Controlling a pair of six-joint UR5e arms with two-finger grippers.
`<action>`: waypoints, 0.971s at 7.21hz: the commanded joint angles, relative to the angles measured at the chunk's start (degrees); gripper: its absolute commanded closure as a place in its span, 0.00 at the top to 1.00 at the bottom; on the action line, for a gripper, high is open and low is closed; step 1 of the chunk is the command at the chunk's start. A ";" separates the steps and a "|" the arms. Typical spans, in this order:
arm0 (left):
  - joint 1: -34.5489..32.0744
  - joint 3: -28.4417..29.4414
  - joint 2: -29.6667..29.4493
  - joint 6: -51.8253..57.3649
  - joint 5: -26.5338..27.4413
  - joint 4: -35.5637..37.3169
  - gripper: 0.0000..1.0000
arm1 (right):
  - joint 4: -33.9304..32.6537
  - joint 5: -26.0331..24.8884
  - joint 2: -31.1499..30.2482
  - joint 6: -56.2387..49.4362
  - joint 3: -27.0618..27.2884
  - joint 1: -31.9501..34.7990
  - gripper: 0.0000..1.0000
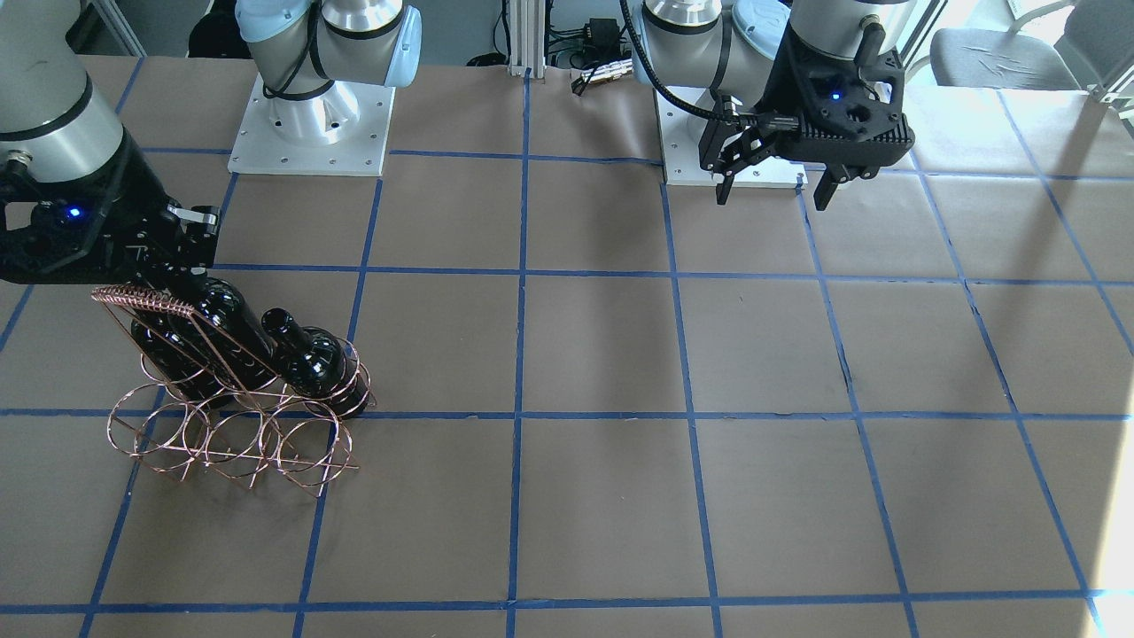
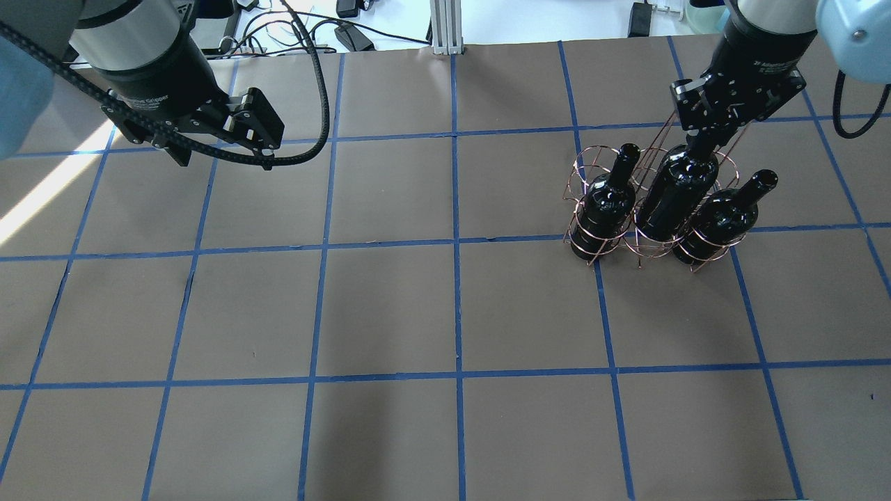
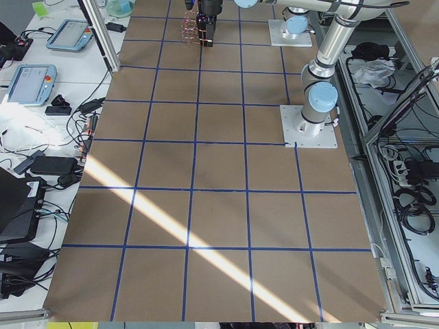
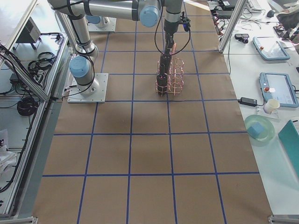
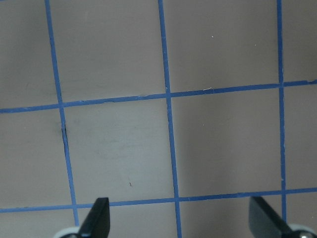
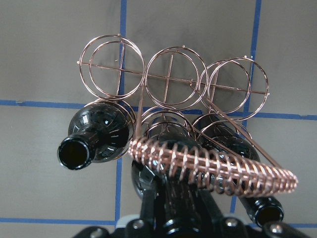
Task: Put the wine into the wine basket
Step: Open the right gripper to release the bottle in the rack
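The copper wire wine basket (image 2: pixel 585 163) stands at the right of the table, and also shows in the front view (image 1: pixel 239 434) and the right wrist view (image 6: pixel 171 74). Three black wine bottles lean in its near row of loops. My right gripper (image 2: pixel 702 139) is shut on the neck of the middle bottle (image 2: pixel 676 195), whose body sits in the middle loop and higher than the others. The outer bottles (image 2: pixel 604 205) (image 2: pixel 718 217) stand free in their loops. The coiled handle (image 6: pixel 213 166) crosses just in front of the right gripper (image 6: pixel 171 218). My left gripper (image 1: pixel 771 188) is open and empty, far away above bare table.
The basket's far row of loops (image 6: pixel 111 67) holds nothing. The table is brown paper with a blue tape grid (image 2: pixel 456 243). The arm bases (image 1: pixel 310 124) stand at the robot's edge. A desk with tablets and cables (image 4: pixel 271 84) runs along the table's side opposite the arm bases.
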 commanded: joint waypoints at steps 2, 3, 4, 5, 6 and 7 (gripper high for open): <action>-0.07 0.10 -0.09 1.11 -0.16 0.61 1.00 | -4.75 -0.06 0.90 -0.33 3.58 -0.28 0.00; 0.20 0.10 -0.01 0.85 -2.95 0.61 1.00 | -6.62 0.20 1.25 -0.33 5.17 -0.46 0.00; 0.55 0.10 -0.01 0.50 -5.41 0.78 1.00 | -7.68 0.21 2.21 -0.41 7.27 -1.42 0.00; 0.46 0.01 -0.01 0.84 -4.91 1.57 1.00 | -8.30 0.29 2.48 -0.33 7.90 -2.04 0.00; 0.46 -0.16 -0.01 1.02 -4.91 1.40 1.00 | -8.57 1.34 4.23 -0.07 8.43 -2.05 0.01; 0.46 -0.08 -0.01 1.02 -4.91 1.31 1.00 | -8.66 0.65 4.16 0.72 8.43 -2.05 0.22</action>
